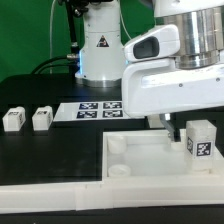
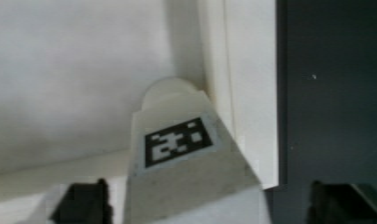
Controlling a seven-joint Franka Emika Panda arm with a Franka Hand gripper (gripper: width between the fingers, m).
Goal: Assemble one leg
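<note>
A white leg [image 1: 200,140] with a black-and-white tag stands upright on the large flat white panel [image 1: 140,165], near the panel's edge at the exterior view's right. My gripper [image 1: 186,130] hangs right over this leg. One dark finger [image 1: 168,127] shows beside it and the other is hidden. In the wrist view the leg [image 2: 176,140] lies between my fingertips [image 2: 87,203], with a gap on each side, so my gripper [image 2: 211,206] is open and touches nothing. The panel [image 2: 78,80] fills most of that view.
Two more white legs [image 1: 13,120] [image 1: 41,119] lie on the black table at the exterior view's left. The marker board [image 1: 100,108] lies behind the panel. The robot base [image 1: 100,50] stands at the back. Round sockets [image 1: 118,148] sit at the panel's corners.
</note>
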